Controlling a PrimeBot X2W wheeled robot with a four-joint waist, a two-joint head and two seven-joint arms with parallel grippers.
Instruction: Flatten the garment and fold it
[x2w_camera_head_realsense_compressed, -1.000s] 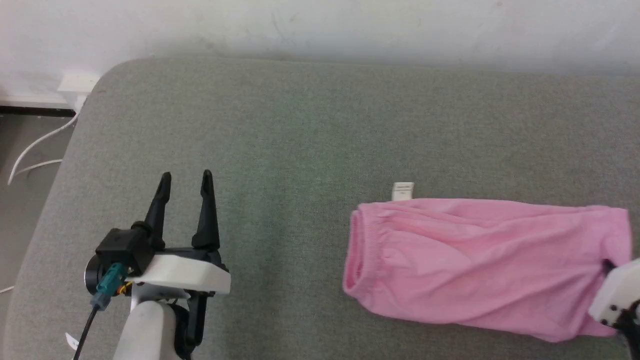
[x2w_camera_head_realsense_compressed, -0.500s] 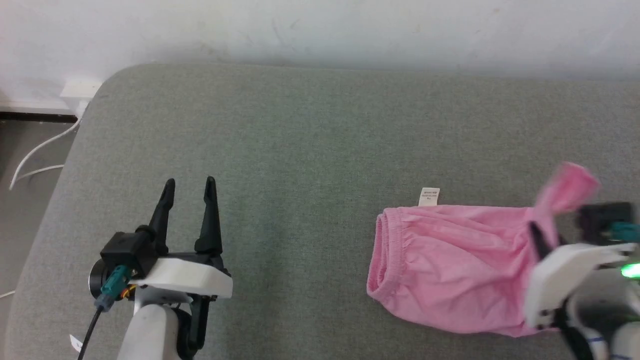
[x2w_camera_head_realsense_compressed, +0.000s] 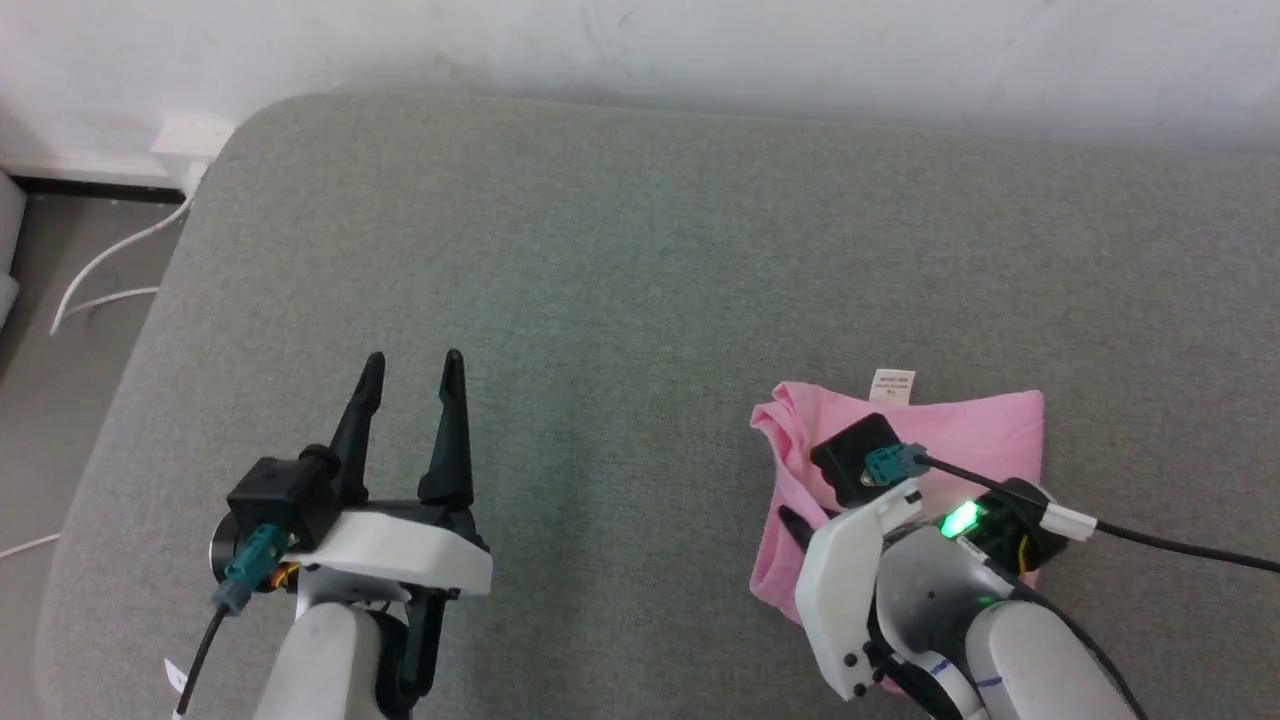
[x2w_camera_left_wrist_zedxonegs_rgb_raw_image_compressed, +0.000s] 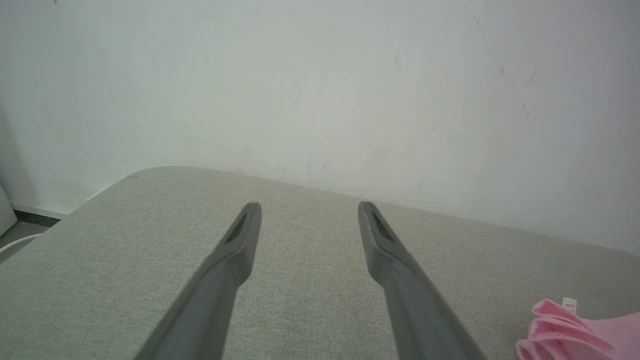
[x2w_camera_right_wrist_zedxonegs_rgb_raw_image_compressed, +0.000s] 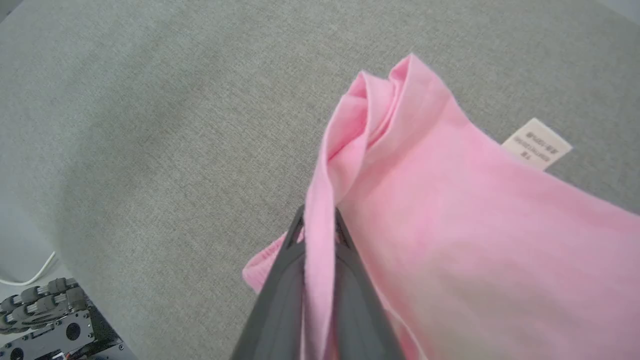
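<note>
The light-pink garment (x2w_camera_head_realsense_compressed: 975, 435) lies doubled over on the grey cushion (x2w_camera_head_realsense_compressed: 620, 260) at the right, its white label (x2w_camera_head_realsense_compressed: 892, 386) poking out at the far edge. My right gripper (x2w_camera_right_wrist_zedxonegs_rgb_raw_image_compressed: 318, 225) is shut on a bunched fold of the garment (x2w_camera_right_wrist_zedxonegs_rgb_raw_image_compressed: 450, 210), holding that edge over the left end of the pile; the label (x2w_camera_right_wrist_zedxonegs_rgb_raw_image_compressed: 536, 143) lies beyond it. In the head view the right gripper (x2w_camera_head_realsense_compressed: 800, 520) is mostly hidden under its wrist. My left gripper (x2w_camera_head_realsense_compressed: 410, 365) stands open over bare cushion, well left of the cloth. The left gripper (x2w_camera_left_wrist_zedxonegs_rgb_raw_image_compressed: 309, 212) holds nothing; the garment (x2w_camera_left_wrist_zedxonegs_rgb_raw_image_compressed: 575, 332) peeks in at lower right.
A white wall (x2w_camera_head_realsense_compressed: 640, 40) backs the cushion. White cables (x2w_camera_head_realsense_compressed: 100, 275) and a white socket box (x2w_camera_head_realsense_compressed: 195, 135) sit on the floor past the cushion's rounded left corner. Bare cushion stretches between the two grippers.
My right gripper has carried the shorts' right end up and over to the left, folding the garment roughly in half. The head camera has shifted a little; the left arm stays put.
</note>
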